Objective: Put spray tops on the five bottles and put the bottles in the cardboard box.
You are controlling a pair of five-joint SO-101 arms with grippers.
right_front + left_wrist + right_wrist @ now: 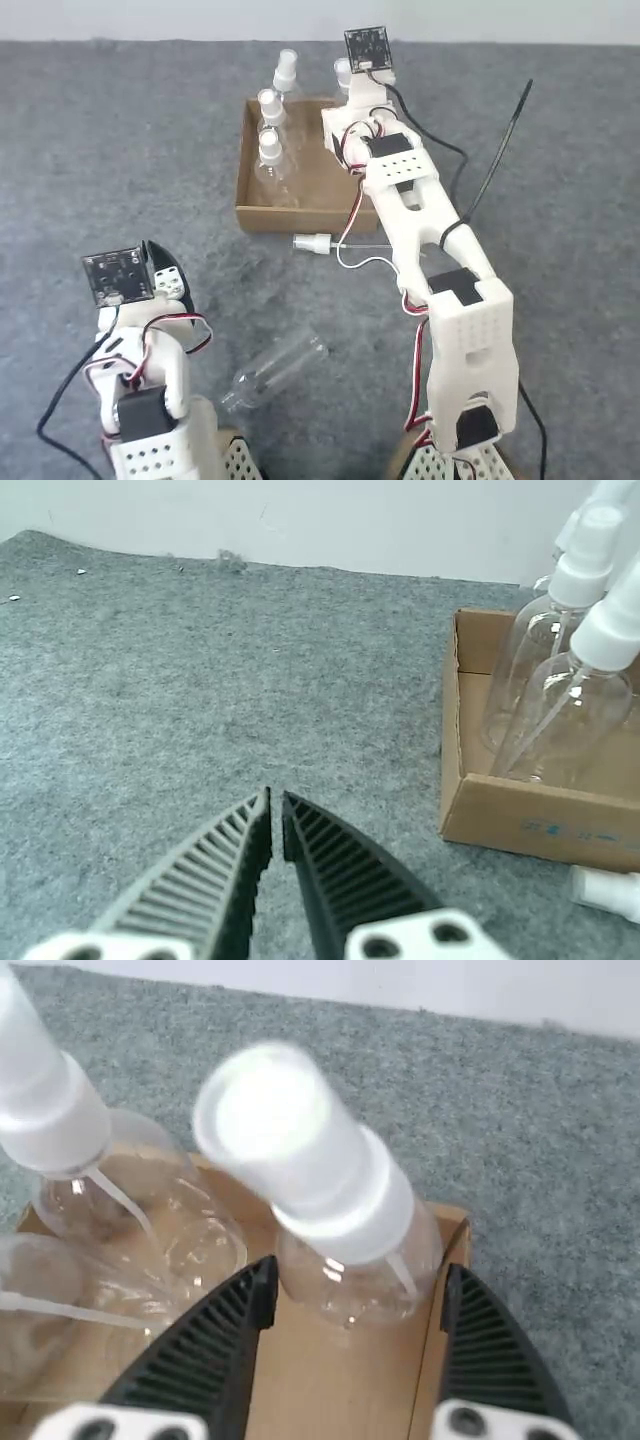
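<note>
Grey-covered desk (120,150). The cardboard box (300,215) sits toward the far side, open top up. Inside it, along the wall nearer the left arm, a row of three capped bottles (271,110) stands upright, each with a white spray top. A fourth bottle (350,1295), also upright and capped, stands in a far corner of the box. The right gripper (360,1278) is over that corner, with its jaws part open, one on each side of the fourth bottle's body. A narrow gap shows on either side, so there is no grip. On the desk just in front of the box's near wall lies a loose spray top (313,243), on its side with its dip tube stretched out towards the right arm. An uncapped bottle (275,368) lies on its side well back from the box, between the two arm bases. The left gripper (277,802) is raised over bare desk, well apart from the box. Its jaws are drawn together to a thin slit and hold nothing.
</note>
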